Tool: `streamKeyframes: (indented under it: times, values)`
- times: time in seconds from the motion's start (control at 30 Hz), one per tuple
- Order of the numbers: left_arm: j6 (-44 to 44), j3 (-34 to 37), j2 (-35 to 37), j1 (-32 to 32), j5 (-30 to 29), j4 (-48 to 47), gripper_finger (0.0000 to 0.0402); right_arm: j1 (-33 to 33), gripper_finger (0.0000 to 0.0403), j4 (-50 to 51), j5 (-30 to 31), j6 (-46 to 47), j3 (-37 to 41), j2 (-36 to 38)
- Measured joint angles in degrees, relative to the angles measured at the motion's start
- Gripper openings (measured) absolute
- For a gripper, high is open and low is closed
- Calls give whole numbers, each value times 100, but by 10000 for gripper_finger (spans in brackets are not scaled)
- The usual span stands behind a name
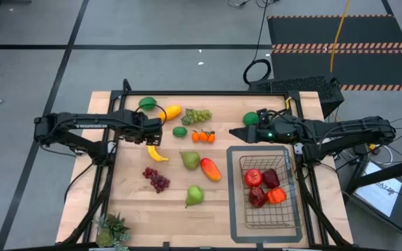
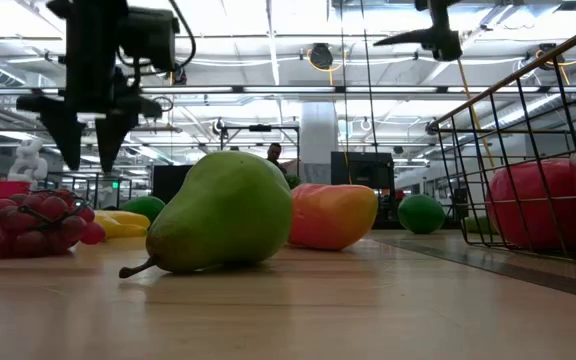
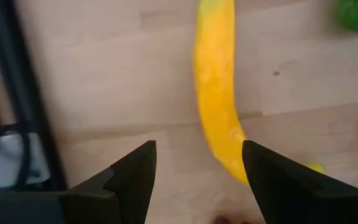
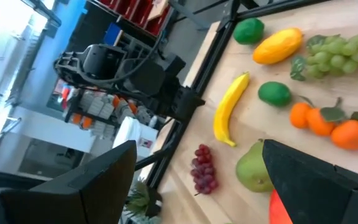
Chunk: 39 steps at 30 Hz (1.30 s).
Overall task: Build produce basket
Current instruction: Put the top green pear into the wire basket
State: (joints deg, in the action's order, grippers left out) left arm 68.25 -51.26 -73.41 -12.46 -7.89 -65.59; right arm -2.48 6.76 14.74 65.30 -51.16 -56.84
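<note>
Curved glossy banana on wood

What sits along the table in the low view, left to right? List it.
Red grapes → banana → green pear → mango → lime → basket.

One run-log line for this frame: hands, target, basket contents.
left hand: open above banana | right hand: open, empty, by basket far end | basket: red and orange pieces inside | pears, grapes, oranges on table
</note>
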Motion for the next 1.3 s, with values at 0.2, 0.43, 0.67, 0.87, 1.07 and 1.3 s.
streamKeyframes:
  times: [0.2, 0.43, 0.67, 0.87, 1.07, 1.3]
  values:
    - [-219, 275, 0, -102, 204, 667, 239, 349, 341, 28, -750, -184, 0, 67]
    - [-467, 88, 4, -30, 598, 1302, 239, 545, 341, 359, -1050, -523, 0, 276]
    - [-581, -260, -9, 411, 655, 2321, 239, 828, 341, 632, -1373, -949, -1, 410]
    - [-2083, -261, -13, 929, 642, 3095, 239, 1038, 341, 915, -1825, -1096, 0, 424]
    - [-5387, -261, -13, 1478, 582, 3568, 239, 1154, 341, 944, -1982, -1246, 0, 424]
    - [-7810, -261, -527, 1446, 268, 3516, 239, 1265, 341, 939, -2099, -1279, -1, 424]
